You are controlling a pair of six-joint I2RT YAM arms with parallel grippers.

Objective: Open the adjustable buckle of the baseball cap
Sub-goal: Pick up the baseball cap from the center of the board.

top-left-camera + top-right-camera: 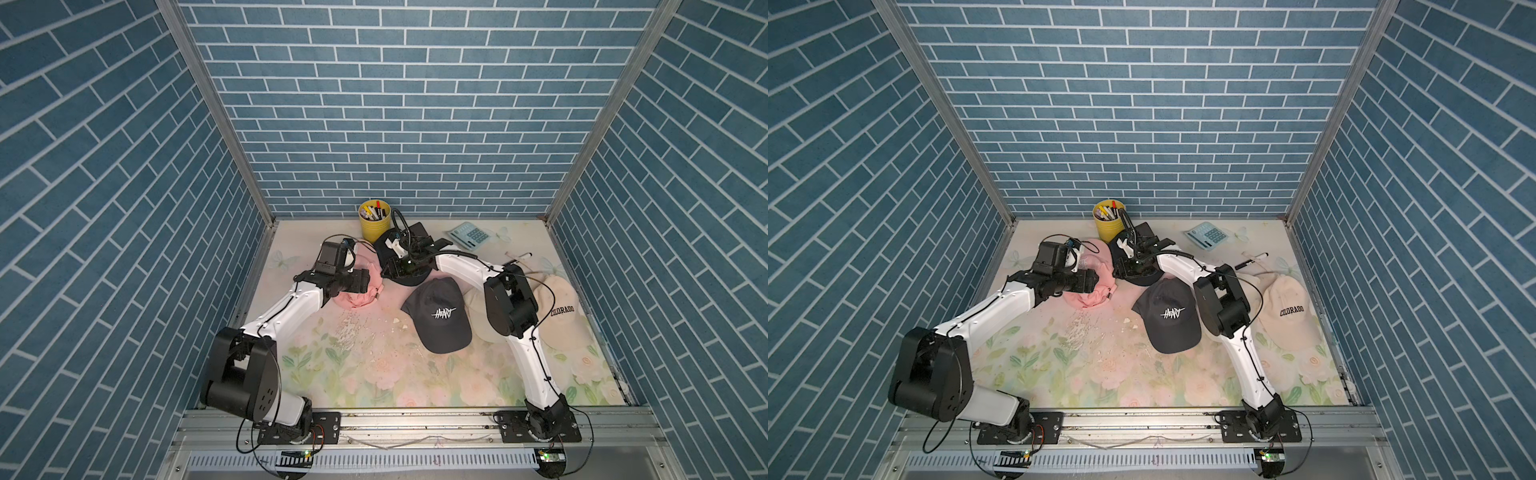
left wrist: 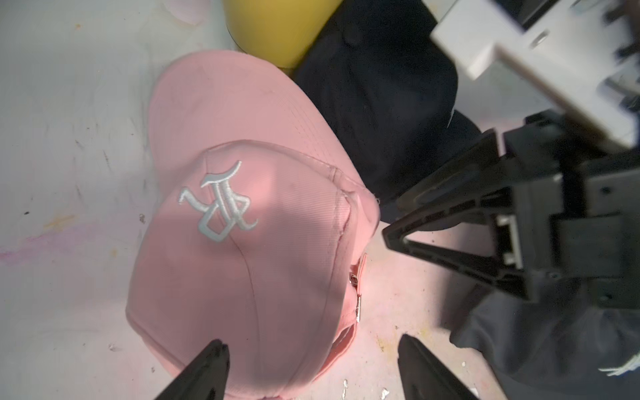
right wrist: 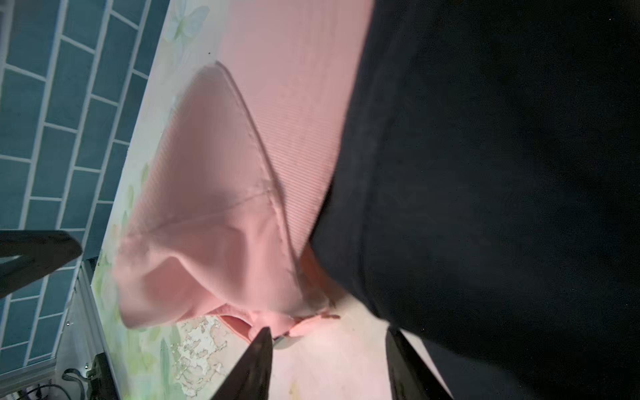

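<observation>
Crowded tabletop edge [image 1: 316, 228], pink cap [image 2: 242, 259], left end effector [image 2: 311, 343] spread, right end effector [image 3: 327, 330] spread

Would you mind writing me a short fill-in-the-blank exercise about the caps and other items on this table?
1. The cap lettered COLORADO is ____ in colour.
2. The cup holding pens is ____.
3. The dark cap in the middle bears the word ____.
4. The open left gripper hovers over the monogrammed cap, which is ____.
Missing words: beige; yellow; HEART; pink.
</observation>
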